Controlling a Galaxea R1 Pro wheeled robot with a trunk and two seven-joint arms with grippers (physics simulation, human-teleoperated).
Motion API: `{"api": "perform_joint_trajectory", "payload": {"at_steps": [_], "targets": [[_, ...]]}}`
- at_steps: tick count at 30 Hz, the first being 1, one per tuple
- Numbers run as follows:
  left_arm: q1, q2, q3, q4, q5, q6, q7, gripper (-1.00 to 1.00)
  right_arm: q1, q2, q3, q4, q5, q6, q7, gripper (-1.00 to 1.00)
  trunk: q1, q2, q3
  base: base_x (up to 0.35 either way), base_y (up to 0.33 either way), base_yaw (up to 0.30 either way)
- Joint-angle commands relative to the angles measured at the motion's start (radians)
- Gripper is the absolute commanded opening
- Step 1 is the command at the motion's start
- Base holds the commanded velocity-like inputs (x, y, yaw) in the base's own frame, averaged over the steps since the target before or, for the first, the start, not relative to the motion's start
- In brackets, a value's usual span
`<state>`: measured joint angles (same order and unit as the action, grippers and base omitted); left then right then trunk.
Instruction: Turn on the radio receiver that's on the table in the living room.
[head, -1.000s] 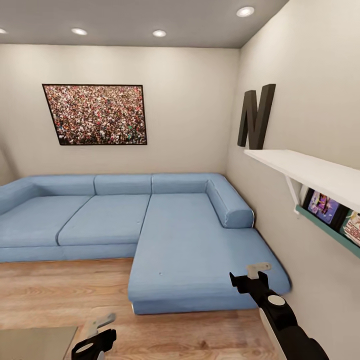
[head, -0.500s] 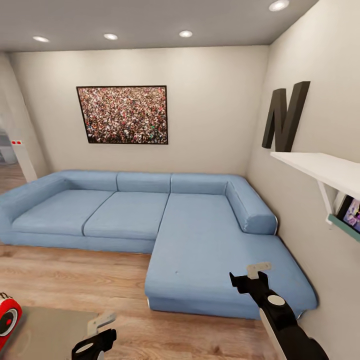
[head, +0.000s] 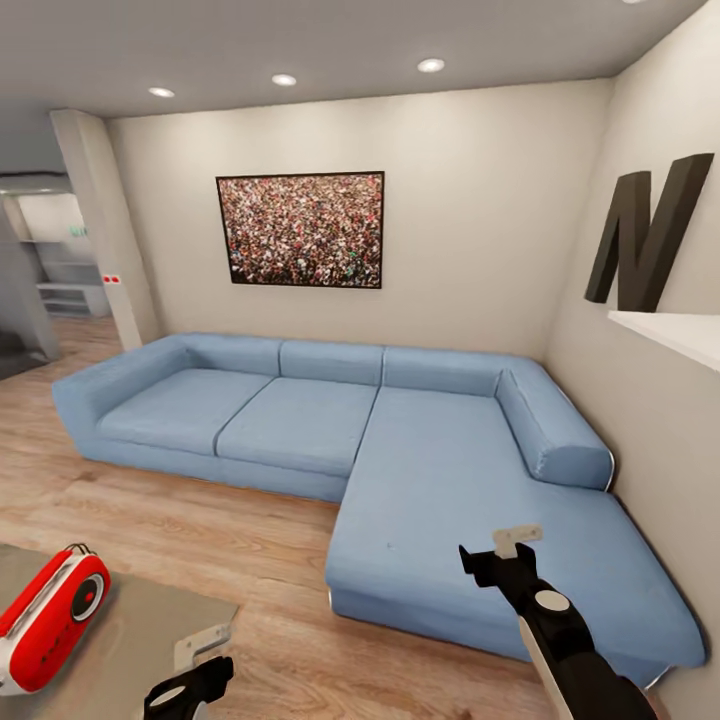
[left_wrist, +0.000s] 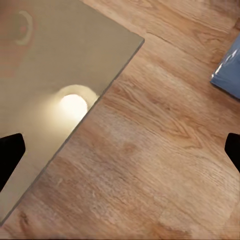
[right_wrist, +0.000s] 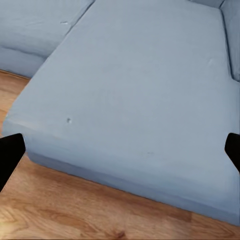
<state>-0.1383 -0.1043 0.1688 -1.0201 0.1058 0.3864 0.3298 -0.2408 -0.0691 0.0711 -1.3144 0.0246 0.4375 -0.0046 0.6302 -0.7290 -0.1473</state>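
The red radio receiver (head: 50, 620) with white sides and a round dial lies tilted on the glossy grey table (head: 150, 635) at the lower left of the head view. My left gripper (head: 198, 662) hangs at the table's right edge, apart from the radio, and is open and empty. In the left wrist view the table (left_wrist: 45, 75) and the wood floor lie between its spread fingertips (left_wrist: 10, 155). My right gripper (head: 502, 552) is open and empty over the blue sofa's chaise (right_wrist: 135, 100).
The blue sectional sofa (head: 300, 420) fills the middle and right of the living room, against beige walls. A white shelf (head: 670, 335) with a black letter N juts from the right wall. Wood floor (head: 200, 530) runs between sofa and table. A doorway opens at far left.
The head view has swung left, so the sofa and picture shifted right in the picture. The radio and more of the table came into view. Both arms keep their place in the picture.
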Motion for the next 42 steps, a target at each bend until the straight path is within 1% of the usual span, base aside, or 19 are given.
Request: {"api": "perform_joint_trajectory", "payload": {"at_steps": [1, 2, 3, 4, 6, 7, 14, 27, 34, 42], "targets": [[0.0, 0.0, 0.019, 0.0, 0.012, -0.006, -0.002, 1.0, 0.0, 0.0, 0.0, 0.001, 0.0, 0.0, 0.0, 1.0, 0.0, 0.0, 0.0, 0.0, 0.0, 0.296], [0.0, 0.001, 0.064, 0.0, 0.049, -0.013, -0.026, 1.0, 0.0, 0.0, 0.0, 0.002, 0.0, 0.0, 0.0, 1.0, 0.0, 0.0, 0.0, 0.0, 0.0, 0.296], [0.0, 0.008, 0.095, 0.0, 0.066, -0.015, -0.068, 1.0, 0.0, 0.0, 0.0, 0.003, 0.0, 0.0, 0.0, 1.0, 0.0, 0.0, 0.0, 0.0, 0.0, 0.296], [0.0, 0.015, 0.122, 0.0, 0.075, -0.016, -0.112, 1.0, 0.0, 0.0, 0.0, 0.004, 0.0, 0.0, 0.0, 1.0, 0.0, 0.0, 0.0, 0.0, 0.0, 0.296], [0.0, 0.02, 0.156, 0.0, 0.079, -0.017, -0.158, 1.0, 0.0, 0.0, 0.0, 0.004, 0.0, 0.0, 0.0, 1.0, 0.0, 0.0, 0.0, 0.0, 0.0, 0.296], [0.0, 0.021, 0.169, 0.001, 0.08, -0.019, -0.17, 1.0, 0.0, 0.0, 0.0, 0.006, 0.0, 0.0, 0.0, 1.0, 0.0, 0.0, 0.0, 0.0, 0.0, 0.296], [0.0, 0.021, 0.175, 0.002, 0.078, -0.021, -0.174, 1.0, 0.0, 0.0, 0.0, 0.009, 0.0, 0.0, 0.0, 1.0, 0.0, 0.0, 0.0, 0.0, 0.0, 0.296], [0.0, 0.023, 0.178, 0.0, 0.078, -0.022, -0.158, 1.0, 0.0, 0.0, 0.001, 0.009, 0.0, 0.0, 0.0, 1.0, 0.0, 0.0, 0.0, 0.0, 0.0, 0.296], [0.0, 0.023, 0.214, 0.001, 0.078, -0.022, -0.151, 1.0, 0.0, 0.0, 0.001, 0.009, 0.0, 0.0, 0.0, 1.0, 0.0, 0.0, 0.0, 0.0, 0.0, 0.296], [0.0, 0.023, 0.219, 0.001, 0.078, -0.022, -0.15, 1.0, 0.0, 0.0, 0.001, 0.009, 0.0, 0.0, 0.0, 1.0, 0.0, 0.0, 0.0, 0.0, -0.019, 0.296]]}}
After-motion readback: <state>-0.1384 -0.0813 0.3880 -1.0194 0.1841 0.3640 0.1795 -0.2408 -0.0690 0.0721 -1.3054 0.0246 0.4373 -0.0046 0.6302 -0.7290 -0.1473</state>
